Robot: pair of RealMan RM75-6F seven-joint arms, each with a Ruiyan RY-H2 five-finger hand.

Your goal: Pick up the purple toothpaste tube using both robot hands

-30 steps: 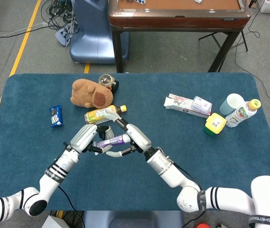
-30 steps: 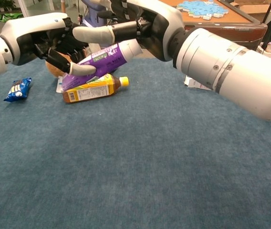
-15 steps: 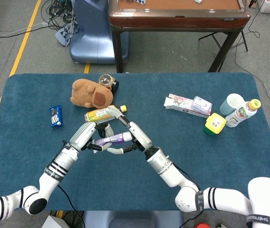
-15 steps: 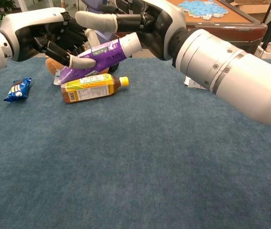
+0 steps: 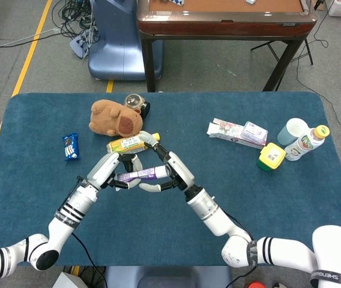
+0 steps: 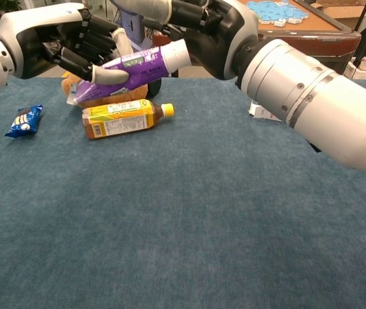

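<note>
The purple toothpaste tube (image 5: pixel 141 174) (image 6: pixel 131 69) with a white cap hangs above the blue table, roughly level, held from one end. My left hand (image 5: pixel 111 168) (image 6: pixel 73 45) grips its flat tail end. My right hand (image 5: pixel 169 170) (image 6: pixel 199 22) hovers open by the cap end. In the chest view the tube sits well above the yellow tea bottle (image 6: pixel 122 118) lying behind it on the cloth.
A brown plush toy (image 5: pixel 116 118) and a small round jar (image 5: pixel 135 102) lie behind the yellow tea bottle (image 5: pixel 132 143). A blue snack pack (image 5: pixel 70 146) (image 6: pixel 24 120) lies left. At right stand flat boxes (image 5: pixel 238 132), a yellow-green box (image 5: pixel 271 156), a cup (image 5: pixel 293 131) and a bottle (image 5: pixel 308 143).
Both hands have risen with the tube in the left one. In the chest view the tube has climbed clear of the tea bottle, which has stayed in place.
</note>
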